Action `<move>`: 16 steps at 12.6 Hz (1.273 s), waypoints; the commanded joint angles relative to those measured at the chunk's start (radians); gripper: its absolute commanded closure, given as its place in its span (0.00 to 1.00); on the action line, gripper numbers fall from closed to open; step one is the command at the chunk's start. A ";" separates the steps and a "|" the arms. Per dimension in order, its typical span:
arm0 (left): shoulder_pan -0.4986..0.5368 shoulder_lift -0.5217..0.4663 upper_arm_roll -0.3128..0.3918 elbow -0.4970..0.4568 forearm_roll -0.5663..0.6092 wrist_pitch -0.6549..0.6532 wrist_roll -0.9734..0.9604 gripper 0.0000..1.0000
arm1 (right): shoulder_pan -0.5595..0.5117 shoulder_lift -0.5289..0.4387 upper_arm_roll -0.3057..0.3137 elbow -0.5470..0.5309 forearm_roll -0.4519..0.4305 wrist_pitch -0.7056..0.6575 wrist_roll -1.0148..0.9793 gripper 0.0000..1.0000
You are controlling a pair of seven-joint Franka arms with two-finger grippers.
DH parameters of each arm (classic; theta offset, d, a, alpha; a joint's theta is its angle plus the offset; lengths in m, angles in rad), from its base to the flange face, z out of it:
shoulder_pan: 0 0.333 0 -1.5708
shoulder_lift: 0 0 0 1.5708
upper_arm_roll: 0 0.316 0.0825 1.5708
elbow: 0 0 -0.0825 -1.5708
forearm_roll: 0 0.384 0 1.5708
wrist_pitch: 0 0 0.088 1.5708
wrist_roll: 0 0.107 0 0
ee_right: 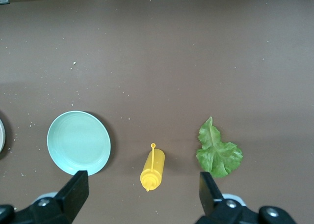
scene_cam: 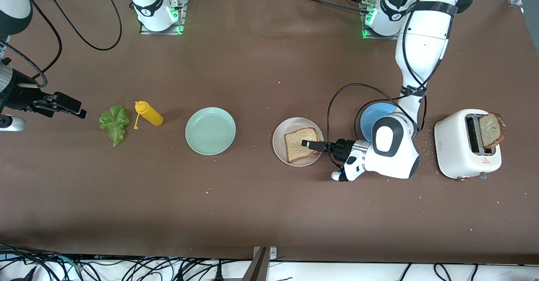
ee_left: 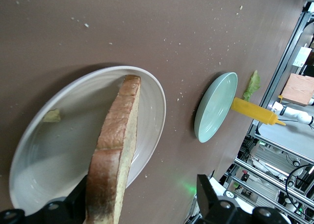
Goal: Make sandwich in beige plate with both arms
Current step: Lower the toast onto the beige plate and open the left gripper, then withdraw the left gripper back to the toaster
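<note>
Left gripper (scene_cam: 310,143) low over beige plate (scene_cam: 280,140), fingers released around the first toast slice (scene_cam: 300,144), still tilted above the plate (sandwich base). Right gripper (scene_cam: 67,105) waits empty, fingers spread, over tabletop (scene_cam: 252,62) beside lettuce (scene_cam: 114,123).

No legible text, brand or number appears anywhere in the scene. The white toaster (scene_cam: 467,144) carries a small red triangular warning sign on its top face, at the corner nearest the front camera; the print beside that sign is too small to read. A dark marking on the right arm's base (scene_cam: 153,9) cannot be read.
</note>
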 commanded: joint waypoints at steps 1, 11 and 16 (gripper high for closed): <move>-0.002 -0.019 0.016 -0.014 0.034 0.007 -0.013 0.05 | -0.004 -0.007 -0.001 -0.005 0.018 0.007 0.003 0.00; 0.118 -0.152 0.033 -0.007 0.437 -0.067 -0.123 0.01 | -0.004 -0.007 -0.001 -0.005 0.018 0.010 0.002 0.00; 0.238 -0.276 0.033 0.001 0.778 -0.211 -0.119 0.00 | -0.004 -0.007 -0.001 -0.005 0.018 0.010 0.003 0.00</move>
